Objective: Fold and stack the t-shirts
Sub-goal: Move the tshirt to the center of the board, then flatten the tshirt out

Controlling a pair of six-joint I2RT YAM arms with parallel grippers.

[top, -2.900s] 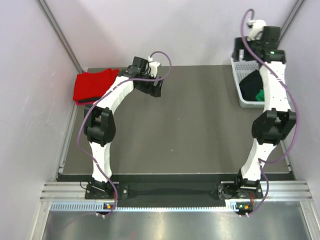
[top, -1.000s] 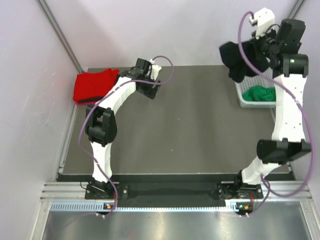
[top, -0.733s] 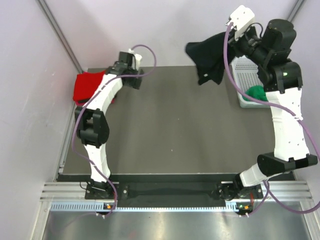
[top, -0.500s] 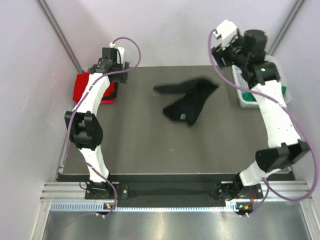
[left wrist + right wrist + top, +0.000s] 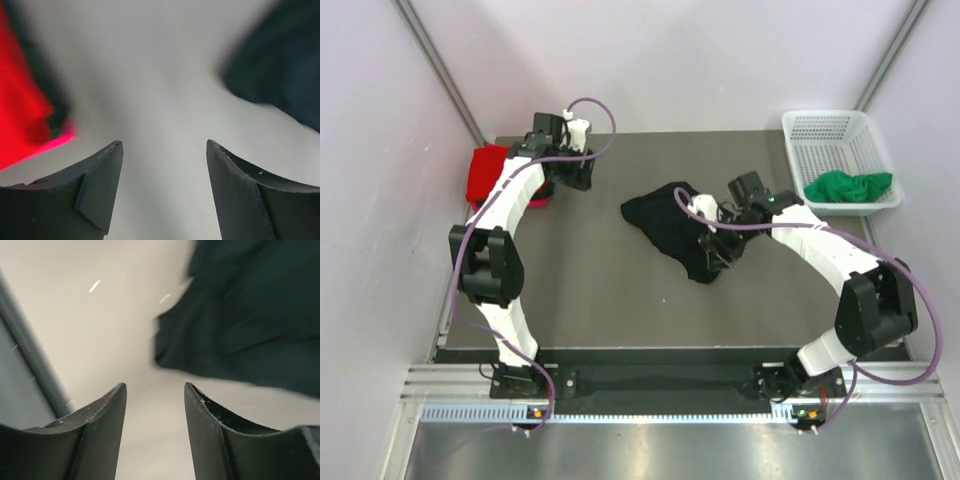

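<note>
Crumpled black cloth t-shirt (image 5: 665,225) on dark desk (image 5: 580,290).
Spread, empty right claw (image 5: 155,387) just short of it; spread left claw (image 5: 164,146), red cloth t-shirt (image 5: 22,115) ahead-left.

Even brightness, blurry wrist views

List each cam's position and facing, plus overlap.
Top external: above, behind the bases, looking down at the table; both arms show.
Left wrist: on left arm, facing table between red t-shirt and black t-shirt; own fingers show.
Right wrist: on right arm, facing black t-shirt's edge; own fingers show.
Shared: black t-shirt, in all three.
</note>
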